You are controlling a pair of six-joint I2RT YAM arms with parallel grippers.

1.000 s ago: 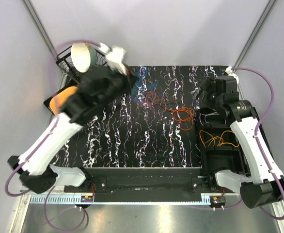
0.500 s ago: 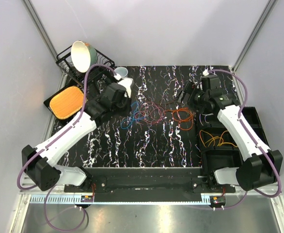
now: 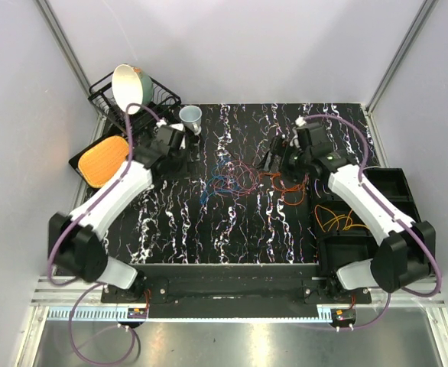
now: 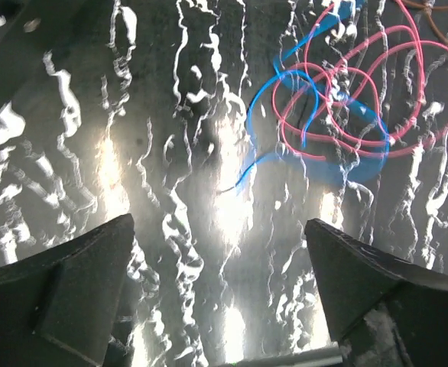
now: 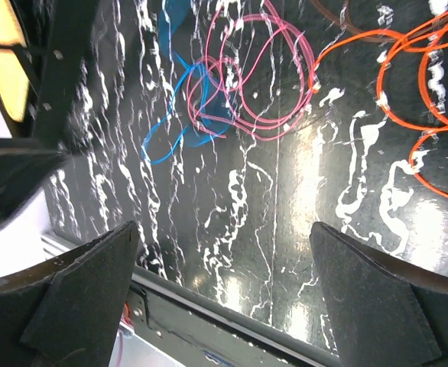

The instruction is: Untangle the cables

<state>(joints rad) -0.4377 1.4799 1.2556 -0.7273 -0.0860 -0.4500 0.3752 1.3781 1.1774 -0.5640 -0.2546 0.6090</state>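
A loose tangle of cables lies mid-mat: blue cable (image 3: 211, 186), pink cable (image 3: 243, 176) and orange cable (image 3: 289, 183). My left gripper (image 3: 196, 157) hovers just left of the tangle, open and empty. In the left wrist view the left gripper (image 4: 218, 223) spans bare mat, with the blue cable (image 4: 264, 99) and pink cable (image 4: 361, 99) up ahead to the right. My right gripper (image 3: 274, 159) hangs open over the tangle's right side. In the right wrist view the right gripper (image 5: 222, 226) holds nothing, with the pink cable (image 5: 258, 76), blue cable (image 5: 180, 115) and orange cable (image 5: 423, 84) beyond it.
A wire dish rack (image 3: 105, 103) with a bowl (image 3: 128, 86) stands at the back left. Beside it are an orange pad on a black tray (image 3: 105, 159) and a pale cup (image 3: 191, 116). Black bins (image 3: 361, 245) at the right hold yellow-orange wires (image 3: 339, 219).
The left arm came down from high up to just left of the tangle. The right arm swung left toward the cables, jaws open throughout.
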